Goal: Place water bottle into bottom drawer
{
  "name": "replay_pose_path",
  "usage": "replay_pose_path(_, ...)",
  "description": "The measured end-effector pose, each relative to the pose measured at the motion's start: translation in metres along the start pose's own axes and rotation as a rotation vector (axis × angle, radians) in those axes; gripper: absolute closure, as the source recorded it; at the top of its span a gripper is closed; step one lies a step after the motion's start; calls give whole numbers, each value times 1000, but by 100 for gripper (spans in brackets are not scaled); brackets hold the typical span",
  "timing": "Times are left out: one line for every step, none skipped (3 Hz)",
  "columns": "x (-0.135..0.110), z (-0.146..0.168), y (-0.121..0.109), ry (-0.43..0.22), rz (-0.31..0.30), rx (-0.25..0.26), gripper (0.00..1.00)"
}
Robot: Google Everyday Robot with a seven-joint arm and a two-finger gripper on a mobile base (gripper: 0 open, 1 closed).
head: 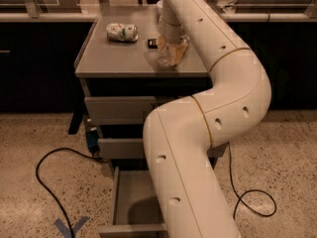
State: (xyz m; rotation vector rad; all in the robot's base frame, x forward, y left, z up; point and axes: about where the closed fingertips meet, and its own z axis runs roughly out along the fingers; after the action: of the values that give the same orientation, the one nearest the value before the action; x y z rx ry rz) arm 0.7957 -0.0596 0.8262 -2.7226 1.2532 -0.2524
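Grey desk (pixel 119 61) over three drawers, the bottom drawer (pixel 130 195) pulled open. Gripper (pixel 171 46) sits low over the bottle (pixel 166 58) near the desk's front edge; whether the jaws clamp it cannot be told. Bottle is probably light, thin-walled, crushable and slick: take it mid-body, gently.

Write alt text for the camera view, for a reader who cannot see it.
A white robot arm reaches over a grey cabinet, its gripper down at the clear water bottle on top of it. A crushed can lies further left on the top. Below, the bottom drawer stands pulled open.
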Motion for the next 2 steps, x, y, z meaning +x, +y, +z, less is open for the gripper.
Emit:
replay_pose_path(-9, -38, -25, -62, 50, 174, 100)
replay_pose_path(-54, -85, -82, -209, 51, 412, 100)
